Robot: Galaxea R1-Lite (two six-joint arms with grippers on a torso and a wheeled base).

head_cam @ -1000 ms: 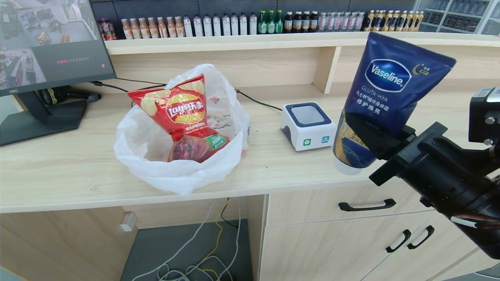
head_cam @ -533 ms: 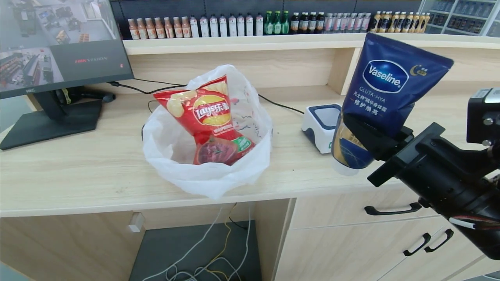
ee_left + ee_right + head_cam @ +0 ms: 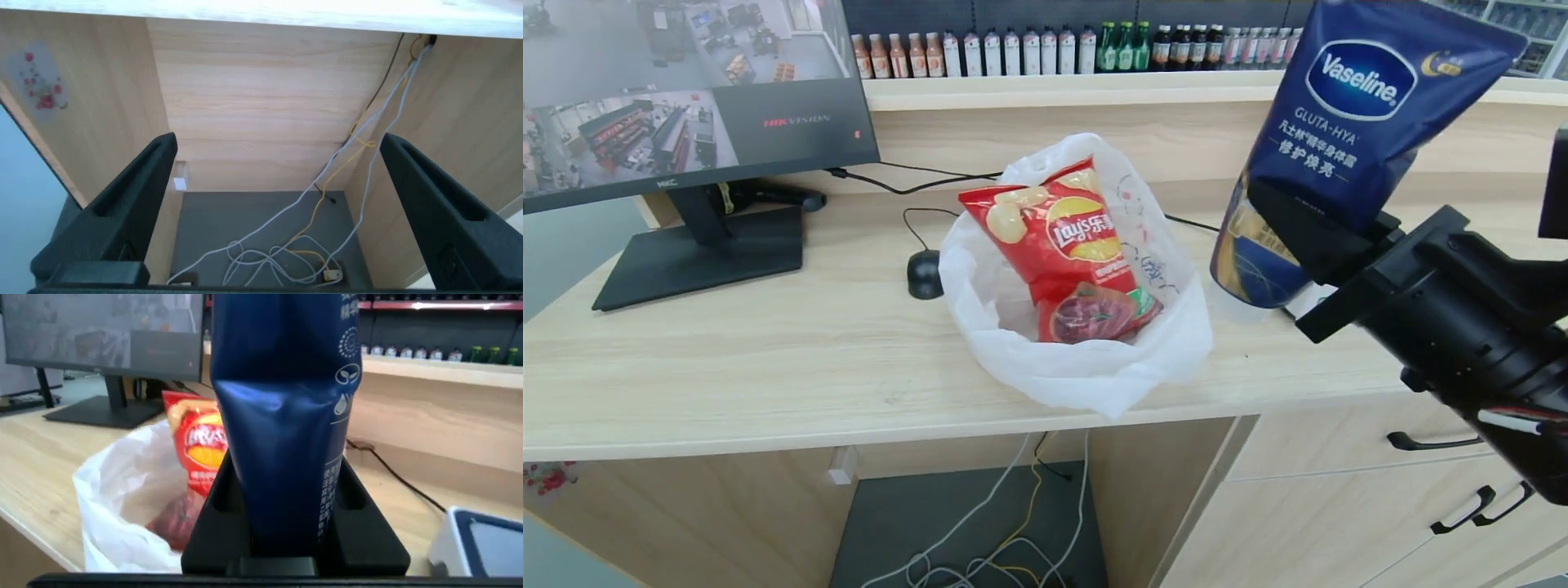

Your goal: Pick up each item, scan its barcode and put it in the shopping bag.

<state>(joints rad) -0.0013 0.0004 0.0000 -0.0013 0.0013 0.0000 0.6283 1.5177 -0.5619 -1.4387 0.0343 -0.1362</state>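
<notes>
Right gripper (image 3: 1311,249) is clamped across the lower body of the blue lotion tube (image 3: 1347,122). It holds the tube in the air, crimped end up, just beside the white shopping bag (image 3: 1054,367) on the counter (image 3: 768,359). Left gripper (image 3: 278,151) is empty and spread wide, facing the space under the counter. Tube looks soft-walled and glossy, probably heaviest at its low end. A hard squeeze could dent it or let it slip, so the fuller lower body seems the right hold.

Our right gripper (image 3: 1311,249) is held up on its outstretched arm, fingers clamped on a blue tube (image 3: 1356,122) that rises above them. Our left gripper (image 3: 274,204) has its fingers spread wide.
</notes>
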